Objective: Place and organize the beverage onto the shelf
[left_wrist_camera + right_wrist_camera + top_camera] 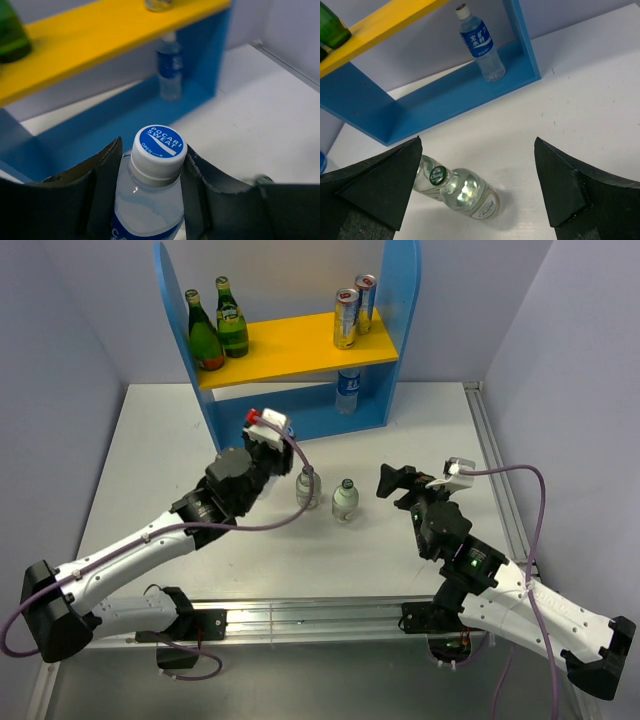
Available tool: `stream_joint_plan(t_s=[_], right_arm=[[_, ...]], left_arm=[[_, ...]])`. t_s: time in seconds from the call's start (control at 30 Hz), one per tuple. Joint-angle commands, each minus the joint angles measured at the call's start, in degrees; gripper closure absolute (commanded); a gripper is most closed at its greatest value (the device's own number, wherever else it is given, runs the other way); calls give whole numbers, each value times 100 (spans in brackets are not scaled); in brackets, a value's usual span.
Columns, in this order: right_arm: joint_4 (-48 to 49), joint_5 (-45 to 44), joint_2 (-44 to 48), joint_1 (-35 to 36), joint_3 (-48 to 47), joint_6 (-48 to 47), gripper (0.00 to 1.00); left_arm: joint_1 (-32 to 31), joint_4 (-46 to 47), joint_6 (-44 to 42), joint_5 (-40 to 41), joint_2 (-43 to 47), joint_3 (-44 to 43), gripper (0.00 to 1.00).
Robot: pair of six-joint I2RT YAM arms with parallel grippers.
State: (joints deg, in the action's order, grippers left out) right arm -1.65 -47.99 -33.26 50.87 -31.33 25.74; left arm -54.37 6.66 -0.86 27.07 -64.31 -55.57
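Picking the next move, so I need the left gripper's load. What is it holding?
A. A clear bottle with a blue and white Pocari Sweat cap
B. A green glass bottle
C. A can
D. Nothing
A: in the left wrist view the left gripper is shut on a clear bottle with that cap, its fingers on both sides of the neck.

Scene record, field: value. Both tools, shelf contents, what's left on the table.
left tool: shut on Pocari Sweat bottle, in front of shelf
right tool: open, empty
upper board: two green bottles left, two cans right
lower level: one blue-label bottle, right side
table: two clear bottles upright between the arms
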Motion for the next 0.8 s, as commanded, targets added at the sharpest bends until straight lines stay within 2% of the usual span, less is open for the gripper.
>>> stream_joint_plan(t_s=[0.0,0.23,0.37,0.57,0.77], right_arm=[[472,-123,-32,19,109,-86,0],[525,-193,38,19,145,-113,0],[517,-193,100,19,180,-113,0],[516,-220,153,28,233,-69,0],[552,-194,223,28,294,-60,0]], left_arm=[[689,2312,-503,-350,95,72,100],[1911,4158,33,-913,-809,336,100],[2210,5072,735,-1265,-1372,477,100],[2308,6250,1281,-1862,-2339,442,100],[2299,7384,1597,-2109,-3384,152,100]])
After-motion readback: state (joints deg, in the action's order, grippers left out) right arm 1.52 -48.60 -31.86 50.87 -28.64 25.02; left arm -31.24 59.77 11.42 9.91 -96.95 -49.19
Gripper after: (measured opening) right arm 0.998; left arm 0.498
